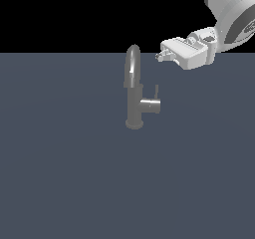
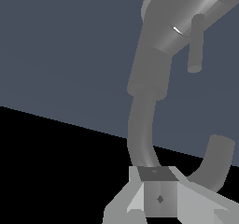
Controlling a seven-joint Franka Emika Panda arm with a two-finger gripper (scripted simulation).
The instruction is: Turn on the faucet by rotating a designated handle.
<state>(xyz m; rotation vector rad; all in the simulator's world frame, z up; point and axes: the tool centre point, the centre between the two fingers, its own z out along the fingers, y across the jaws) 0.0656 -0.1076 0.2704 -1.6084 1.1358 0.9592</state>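
The grey metallic faucet [image 1: 134, 108] stands upright on the dark blue-grey floor, with its arched spout [image 1: 132, 63] on top. A short stub [image 1: 151, 105] sticks out to the exterior view's right. The handle [image 1: 156, 92], a thin dark rod, rises from that stub. My gripper [image 1: 160, 57] is above the handle and slightly to the exterior view's right of it, level with the top of the spout, touching nothing. Its fingers look closed together and empty. The wrist view shows the faucet body [image 2: 154, 64], the handle [image 2: 196, 43], the spout [image 2: 140, 134] and my gripper [image 2: 158, 185].
The flat blue-grey floor [image 1: 60, 173] spreads around the faucet. My white arm [image 1: 229, 14] comes in from the upper part of the exterior view's right. The background beyond the floor is black.
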